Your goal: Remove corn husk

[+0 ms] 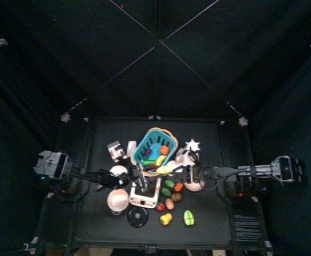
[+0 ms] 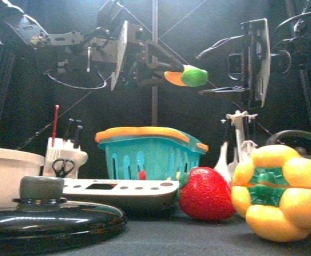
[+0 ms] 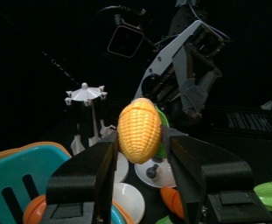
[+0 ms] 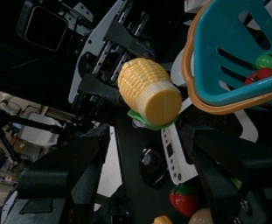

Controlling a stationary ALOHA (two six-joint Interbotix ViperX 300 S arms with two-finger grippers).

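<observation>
Yellow plastic corn cob w/ green husk base (image 3: 142,131) sits up in the air btwn both claws, high above the table items. Left gripper (image 3: 149,171) clamps the cob's lower part btwn its jaws, kernels sticking out past the tips. Right gripper (image 4: 162,144) is spread wide, jaws either side of the green husk end; can't tell if touching. Teal plastic basket w/ orange rim (image 2: 150,152) sits well below both claws, red toy strawberry (image 2: 206,194) and yellow toy bell pepper (image 2: 279,194) beside it.

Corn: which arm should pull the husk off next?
Right, probably. The left gripper holds the corn in mid-air, while the right gripper is open, empty, and faces the green husk.
</observation>
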